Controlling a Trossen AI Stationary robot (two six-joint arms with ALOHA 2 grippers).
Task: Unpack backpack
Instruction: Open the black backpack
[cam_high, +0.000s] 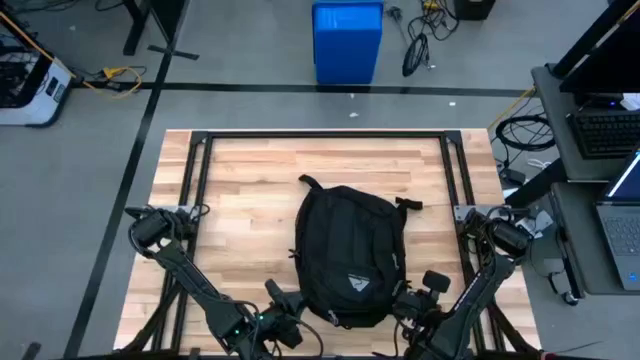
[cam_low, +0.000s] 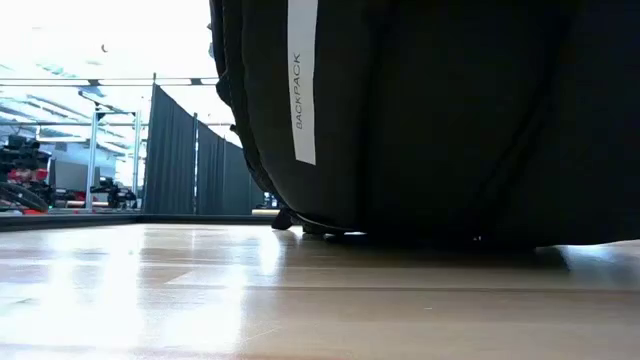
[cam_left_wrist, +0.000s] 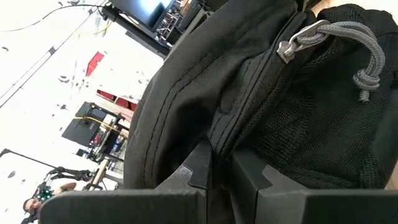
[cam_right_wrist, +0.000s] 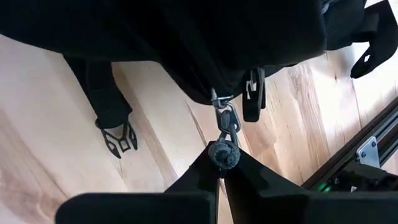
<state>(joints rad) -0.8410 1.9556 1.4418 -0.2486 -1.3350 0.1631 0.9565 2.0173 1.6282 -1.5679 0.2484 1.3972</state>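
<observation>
Left gripper (cam_left_wrist: 214, 171): fingers pinched together on black fabric. Right gripper (cam_right_wrist: 222, 163): fingers closed on a zipper pull (both arms reach inward).

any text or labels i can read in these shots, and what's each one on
"BACKPACK": printed vertically on a white strip on the backpack, low view.
White triangular logo patch on the backpack's front, high view: too small to read.
No other readable text.
</observation>
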